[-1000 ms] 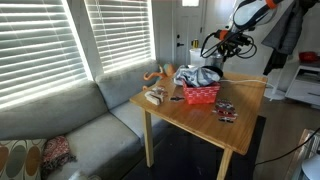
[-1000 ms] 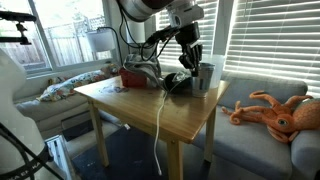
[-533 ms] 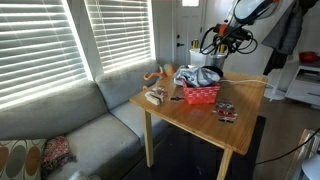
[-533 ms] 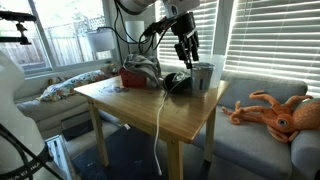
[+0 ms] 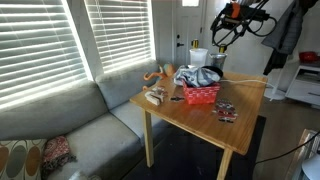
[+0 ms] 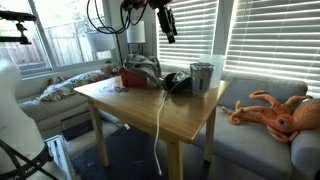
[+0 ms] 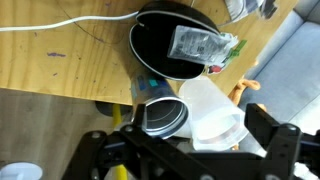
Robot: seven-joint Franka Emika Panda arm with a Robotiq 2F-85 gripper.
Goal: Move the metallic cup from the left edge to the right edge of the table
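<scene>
I am not seeing any writing, label, brand or number clear enough to read, except part of the white lettering on the black strap. In the wrist view, the packet (image 7: 203, 45) lying in the black bowl (image 7: 155, 45) is showing marks too blurred to make out.

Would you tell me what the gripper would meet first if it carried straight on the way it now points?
Most likely the metallic cup, perhaps the white cup beside it: the wrist view shows both ahead of the gripper, though depth is unclear.
</scene>
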